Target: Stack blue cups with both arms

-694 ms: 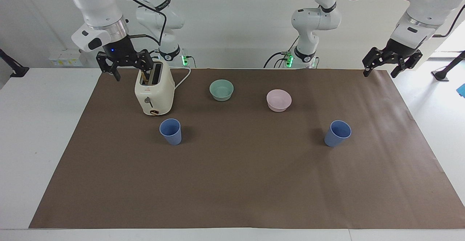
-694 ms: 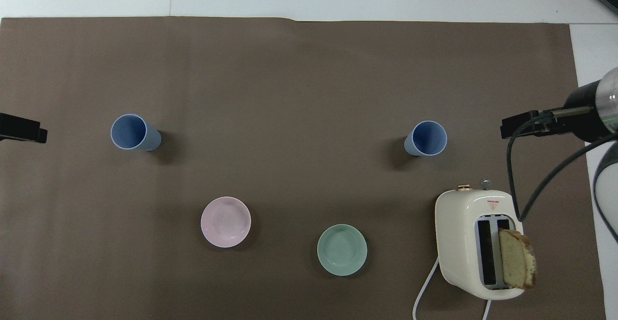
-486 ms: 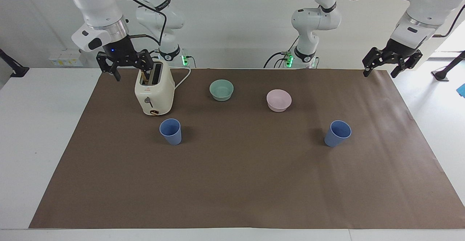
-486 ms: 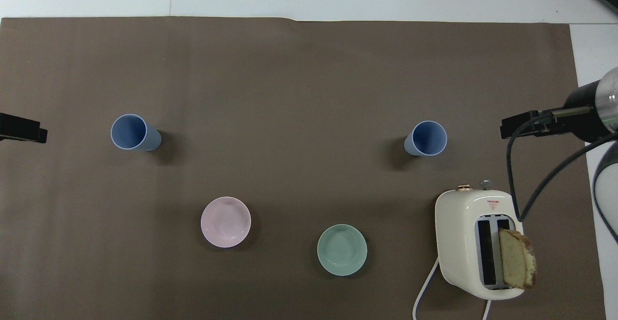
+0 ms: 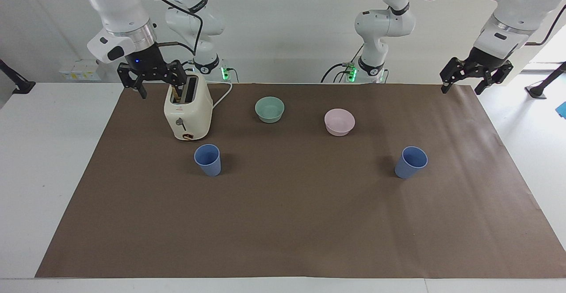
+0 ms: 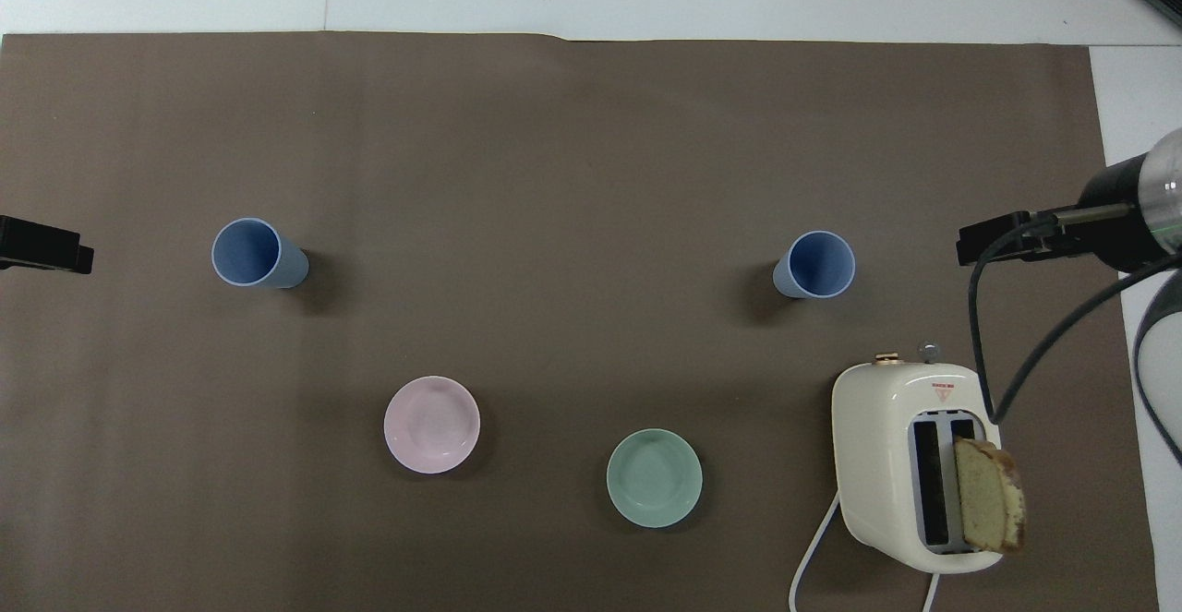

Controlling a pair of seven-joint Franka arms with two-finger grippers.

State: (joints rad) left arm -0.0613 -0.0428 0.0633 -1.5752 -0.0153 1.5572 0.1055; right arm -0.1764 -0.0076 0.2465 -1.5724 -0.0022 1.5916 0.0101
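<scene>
Two blue cups stand upright and apart on the brown mat. One [image 5: 208, 159] is toward the right arm's end, just farther from the robots than the toaster; it also shows in the overhead view [image 6: 814, 264]. The other [image 5: 411, 162] is toward the left arm's end and also shows in the overhead view [image 6: 257, 253]. My right gripper [image 5: 160, 83] hangs open and empty beside the toaster's top. My left gripper [image 5: 460, 87] hangs open and empty over the mat's left side. The left gripper's tip and the right gripper with part of its arm show in the overhead view.
A cream toaster [image 5: 188, 112] with a bread slice [image 6: 988, 495] in one slot stands near the right gripper, its cord trailing toward the robots. A mint-green bowl [image 5: 269, 109] and a pink bowl [image 5: 339, 121] sit nearer to the robots than the cups.
The left gripper has barely moved. The cups, the bowls, the toaster and the right gripper have not moved.
</scene>
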